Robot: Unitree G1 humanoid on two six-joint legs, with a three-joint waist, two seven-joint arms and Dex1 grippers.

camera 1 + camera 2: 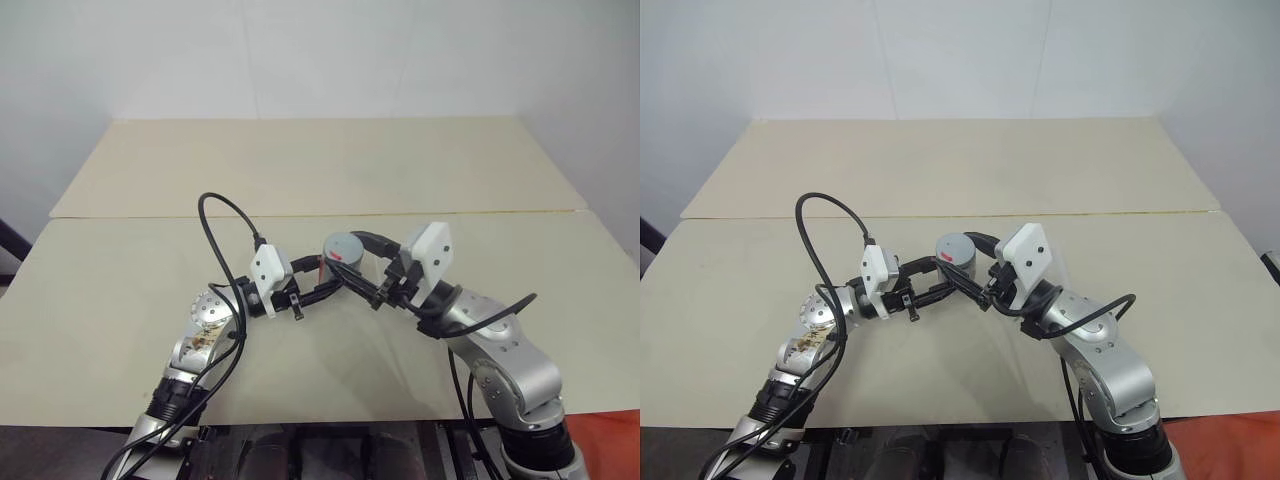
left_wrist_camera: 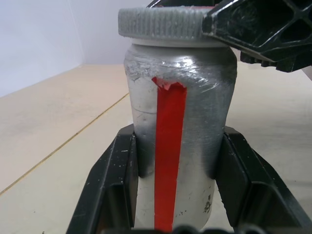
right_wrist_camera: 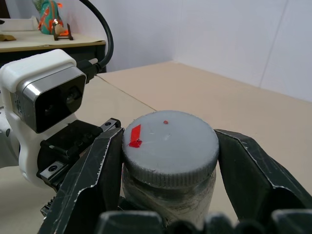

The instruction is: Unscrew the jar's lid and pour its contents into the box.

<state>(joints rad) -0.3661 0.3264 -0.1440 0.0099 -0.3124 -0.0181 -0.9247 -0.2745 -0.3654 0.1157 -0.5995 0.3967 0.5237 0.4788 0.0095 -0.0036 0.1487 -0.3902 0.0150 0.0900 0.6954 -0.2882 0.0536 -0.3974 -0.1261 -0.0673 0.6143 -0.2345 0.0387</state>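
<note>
— Black fingers (image 2: pixel 114 185) of the left tool (image 1: pixel 318 287) fill the near edge of its wrist view, clamped on either side of the jar (image 2: pixel 178 146), low on its body. So where does the jar sit?

— Held up over the worktop (image 1: pixel 320 190), between the two arms, upright, with nothing under it. The right tool (image 3: pixel 168 163) has closed on the lid (image 3: pixel 168 144), one finger on each side of the ribbed rim.

— How would you expect it to handle?

— Stiff and probably light, going by its size. The silvery body looks smooth, and the red stripe (image 2: pixel 168 161) down its side looks like tape, so I'd judge it slippery; a twist at the top could spin the whole jar inside the lower grip.

— And the lid?

— Its ridged edge is the right place to take hold, and the fingers are squarely on it. The red mark (image 3: pixel 135 136) on top would show any turning.

— What matters for the unscrewing?

— Keeping the lower hold firm while the upper one turns. I can't make out the contents through the wall, nor the box, so pouring is some way off
</note>
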